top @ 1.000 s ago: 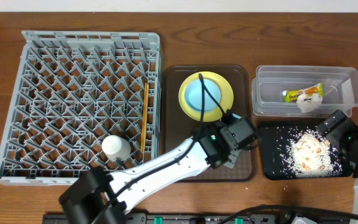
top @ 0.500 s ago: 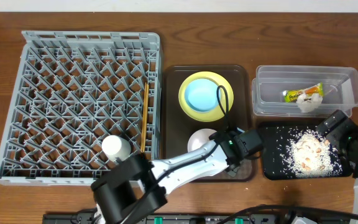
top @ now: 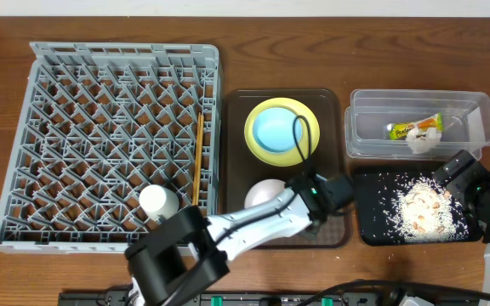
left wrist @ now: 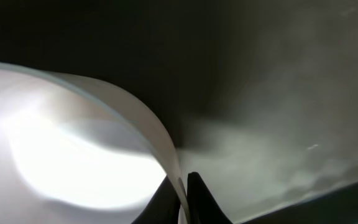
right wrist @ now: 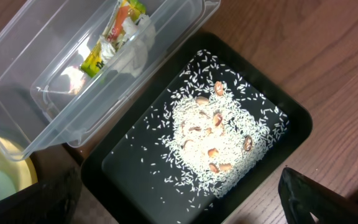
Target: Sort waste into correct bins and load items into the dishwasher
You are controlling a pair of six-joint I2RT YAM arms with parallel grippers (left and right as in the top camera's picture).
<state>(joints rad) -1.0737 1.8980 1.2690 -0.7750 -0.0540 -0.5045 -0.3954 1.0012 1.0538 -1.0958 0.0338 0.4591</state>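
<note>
Left fingers [left wrist: 192, 190] clenched on the rim of the white bowl [top: 264, 192]: one finger inside the wall, one outside. The bowl is at the robot-side end of the brown tray [top: 236, 153], just beside the yellow-green plate [top: 311, 119] holding the light blue bowl [top: 275, 129]. Right fingers [right wrist: 309, 196] spread, grasping nothing, above the black tray [right wrist: 135, 168] of rice scraps [right wrist: 210, 137].

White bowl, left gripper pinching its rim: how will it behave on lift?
Likely rigid: the white bowl holds a clean curve where the left gripper pinches its rim. The wall looks thin and glossy, so it may slip or hang tilted from this one-sided grip. Probably light, since it looks empty in the wrist view.
</note>
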